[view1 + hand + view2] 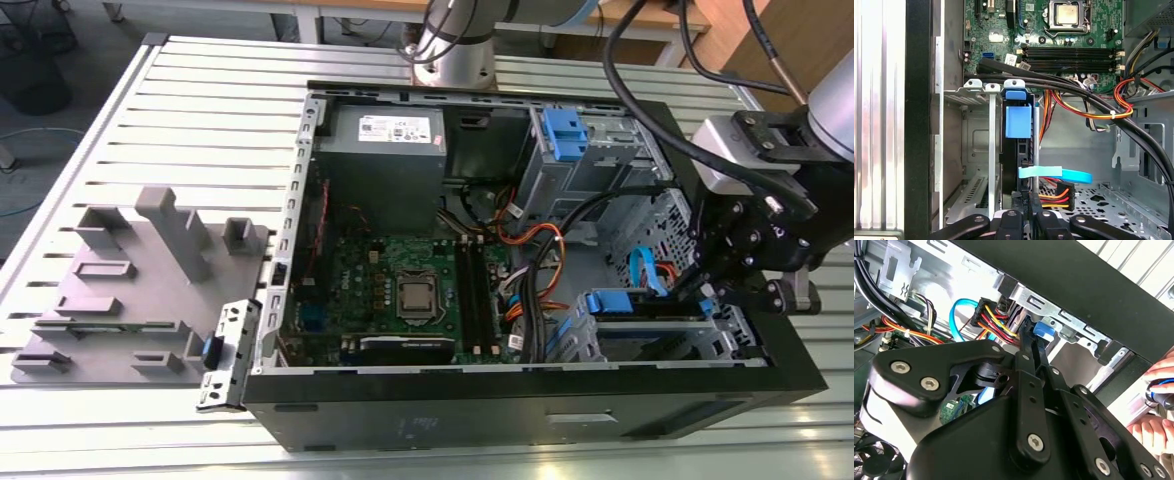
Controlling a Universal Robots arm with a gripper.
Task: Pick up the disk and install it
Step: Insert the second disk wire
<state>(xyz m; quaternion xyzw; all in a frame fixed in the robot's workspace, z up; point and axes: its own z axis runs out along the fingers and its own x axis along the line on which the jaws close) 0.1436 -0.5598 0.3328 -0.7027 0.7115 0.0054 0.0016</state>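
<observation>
The disk [621, 301] stands on edge in the drive bay at the open computer case's [534, 410] corner, at the exterior view's lower right. Its blue rail tab [1018, 120] faces the motherboard, and the metal bay wall [974, 145] runs beside it. My gripper [714, 292] reaches down into that bay from the exterior view's right. In both wrist views the fingers lie close together at the disk's near end, gripper [1026, 201] and gripper [1029, 332], beside the blue tab [1043, 330]. A light blue data cable [1054, 174] crosses just in front of them.
A grey power supply [387, 135], the green motherboard [400, 290] and bundles of coloured cables [534, 250] fill the case. A second blue-fronted cage [561, 130] sits at its back. A grey parts fixture [147, 270] lies outside. A person's hand [1156, 410] is near the case.
</observation>
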